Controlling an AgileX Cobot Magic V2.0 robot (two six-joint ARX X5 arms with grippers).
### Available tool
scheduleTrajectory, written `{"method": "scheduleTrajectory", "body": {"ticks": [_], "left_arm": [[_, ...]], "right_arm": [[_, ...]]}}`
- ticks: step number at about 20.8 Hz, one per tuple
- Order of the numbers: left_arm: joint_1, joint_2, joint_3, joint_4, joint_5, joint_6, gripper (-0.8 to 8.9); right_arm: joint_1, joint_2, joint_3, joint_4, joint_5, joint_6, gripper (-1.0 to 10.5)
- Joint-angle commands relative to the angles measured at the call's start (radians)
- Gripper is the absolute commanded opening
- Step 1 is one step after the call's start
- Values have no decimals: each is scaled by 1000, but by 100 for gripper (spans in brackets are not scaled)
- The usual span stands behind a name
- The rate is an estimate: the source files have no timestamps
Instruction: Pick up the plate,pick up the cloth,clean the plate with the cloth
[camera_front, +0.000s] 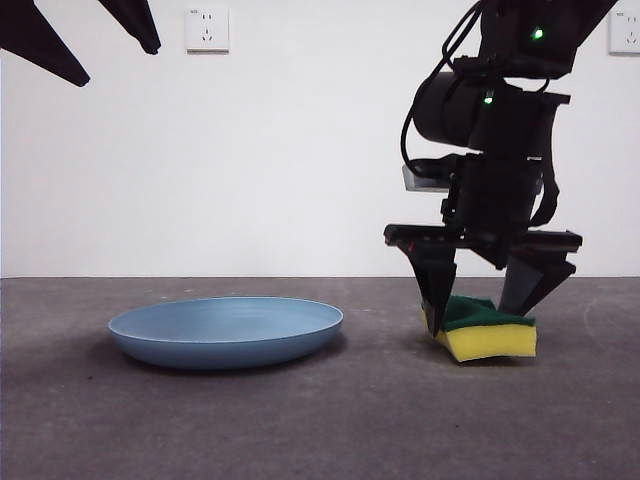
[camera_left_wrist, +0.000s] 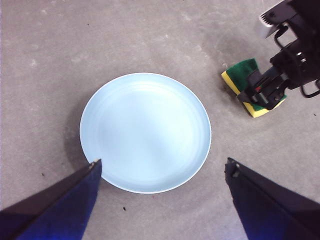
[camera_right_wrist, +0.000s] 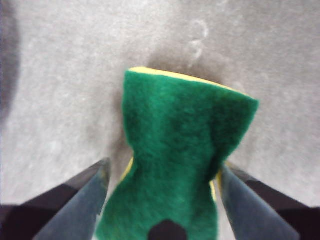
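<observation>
The plate (camera_front: 226, 330) is light blue, round and shallow, and lies flat on the grey table left of centre. My left gripper (camera_left_wrist: 162, 162) hangs high above the plate (camera_left_wrist: 145, 132), open, and shows as black tips (camera_front: 115, 65) at the top left of the front view. The cloth (camera_front: 485, 330) is a yellow sponge with a green top, resting on the table to the right of the plate. My right gripper (camera_front: 475, 315) is lowered over it with one jaw on each side of the cloth (camera_right_wrist: 175, 165). The jaws stand close to its narrow waist, with a thin gap on one side.
The grey table (camera_front: 320, 430) runs back to a white wall with a power socket (camera_front: 207, 29). Bare table lies between the plate and the sponge. The right arm (camera_left_wrist: 292, 50) shows at the edge of the left wrist view.
</observation>
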Motion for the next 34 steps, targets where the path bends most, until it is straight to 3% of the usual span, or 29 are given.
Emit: {"method": "scheduleTrajectory", "body": {"ticks": [1,5,6,8,9,17,23,29,34], "left_arm": [[-3,-2,-5,10,-2,-2,408],[-3,-2,-5,32,-1,1,403],[-3,-2,-5,38,-1,1,377],[-3,-2,-5,48,-1,11,129],[-3,-2,-5,50,0,38,-14],[-12,-50,-6,145,4,128,-8],[-30,-234,-105,233,-2,188,-8],[-31,-532,-438,332,-5,130,-8],[-31,-600,-470,270,0,75,-3]], "right_arm": [[0,-72,-6,-10,0,6,347],[1,-244,-6,-64,-3,6,338],[2,-287,-6,-84,-3,6,285],[2,-390,-6,-138,-3,-4,17],[3,-437,-6,-158,-3,-24,-12],[16,-756,-28,-146,5,-75,-11],[80,-1003,-292,45,87,-107,-11],[87,-1157,-493,97,87,-106,-11],[87,-1157,-493,92,86,-10,2]]}}
